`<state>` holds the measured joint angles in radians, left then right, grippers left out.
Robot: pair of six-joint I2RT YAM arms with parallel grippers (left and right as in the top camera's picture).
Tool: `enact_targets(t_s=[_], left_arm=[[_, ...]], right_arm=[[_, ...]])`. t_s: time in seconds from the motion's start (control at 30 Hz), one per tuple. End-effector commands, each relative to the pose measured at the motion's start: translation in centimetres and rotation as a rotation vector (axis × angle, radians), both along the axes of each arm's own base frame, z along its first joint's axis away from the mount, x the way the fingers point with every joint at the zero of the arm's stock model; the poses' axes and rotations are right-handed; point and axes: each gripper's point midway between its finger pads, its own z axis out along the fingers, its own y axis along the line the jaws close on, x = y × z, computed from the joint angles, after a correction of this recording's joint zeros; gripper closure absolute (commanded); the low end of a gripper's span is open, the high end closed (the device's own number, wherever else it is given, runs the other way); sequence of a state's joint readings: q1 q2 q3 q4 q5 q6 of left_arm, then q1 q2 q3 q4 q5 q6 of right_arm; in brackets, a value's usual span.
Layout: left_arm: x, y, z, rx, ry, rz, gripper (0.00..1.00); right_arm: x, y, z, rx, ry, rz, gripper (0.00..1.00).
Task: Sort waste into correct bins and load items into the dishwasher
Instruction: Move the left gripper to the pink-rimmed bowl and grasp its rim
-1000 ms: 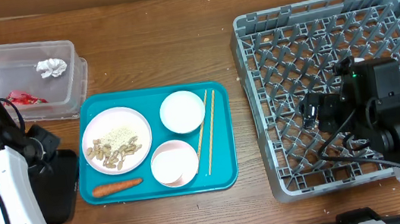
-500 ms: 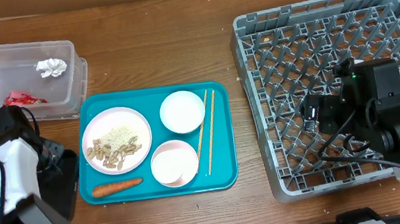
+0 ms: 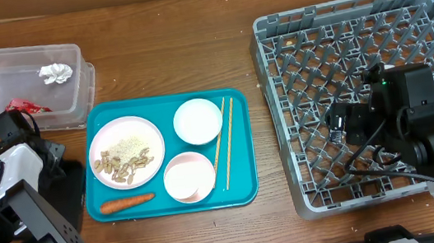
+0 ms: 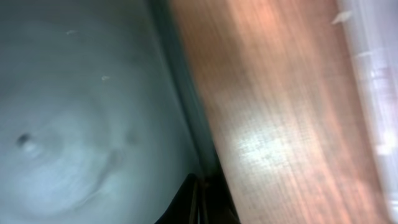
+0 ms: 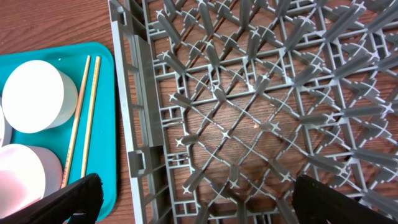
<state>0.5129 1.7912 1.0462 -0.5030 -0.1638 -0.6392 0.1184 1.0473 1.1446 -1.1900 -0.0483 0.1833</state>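
The left fingers (image 4: 195, 200) are seen pressed together in the left wrist view, with nothing pinched between them. They are held low over an edge of the black tray (image 3: 70, 177), with its blurred dark floor to one side and the bare wooden surface (image 4: 273, 124) to the other. Whether the tips touch the tray cannot be told. The clear tub (image 3: 19, 51) is placed just beyond that arm. A crumpled foil ball (image 3: 55, 72) and a red sauce packet (image 3: 26, 106) are contained in it, apart from the left fingers.

The right fingers (image 5: 69, 202) are spread wide and empty, held above the lattice floor of the grey dish rack (image 5: 249, 93), near its left wall.

The teal tray (image 3: 247, 194) is set between the black tray and the rack. On it, a white plate (image 3: 109, 136) is loaded with rice (image 3: 130, 147) and nut-like scraps (image 3: 119, 168). A carrot (image 3: 126, 203) is laid on the tray in front of the plate, and two white bowls (image 3: 198, 120) are placed to the plate's right. The chopsticks (image 3: 226, 141) are laid side by side along the tray's right edge, outside the rack wall and apart from the right fingers.
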Motion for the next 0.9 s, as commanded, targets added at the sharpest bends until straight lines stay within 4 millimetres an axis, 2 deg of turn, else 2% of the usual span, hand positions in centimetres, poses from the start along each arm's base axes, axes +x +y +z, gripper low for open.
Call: enact_targets(t_s=[0.0,0.13,0.27,0.57,0.7,0.87], left_arm=[[1.9,-1.3,-0.6,-0.063,-0.059,-0.118,0.96],[3.6,-1.4,0.0,-0.052,-0.126,-0.179,0.96],[4.0,-1.4,0.1,-0.046,-0.138,-0.199,0.96],[5.6,-2.8,0.9,-0.081,-0.205,-0.343,0.96],[4.9,-3.4,1.7,-0.1,-0.186,-0.362,0.94],[3.4,-4.3,4.6,-0.103,-0.166,-0.389,0.79]], right_arm=[[0.4,0.1,1.2,0.011,-0.038,-0.002,0.0],[0.4,0.1,1.2,0.011,-0.038,-0.002,0.0],[0.4,0.1,1.2,0.011,-0.038,-0.002,0.0],[0.4,0.1,1.2,0.011,-0.038,-0.003,0.0],[0.4,0.1,1.2,0.011,-0.038,-0.002,0.0],[0.4,0.1,1.2,0.011,-0.038,-0.002,0.0]])
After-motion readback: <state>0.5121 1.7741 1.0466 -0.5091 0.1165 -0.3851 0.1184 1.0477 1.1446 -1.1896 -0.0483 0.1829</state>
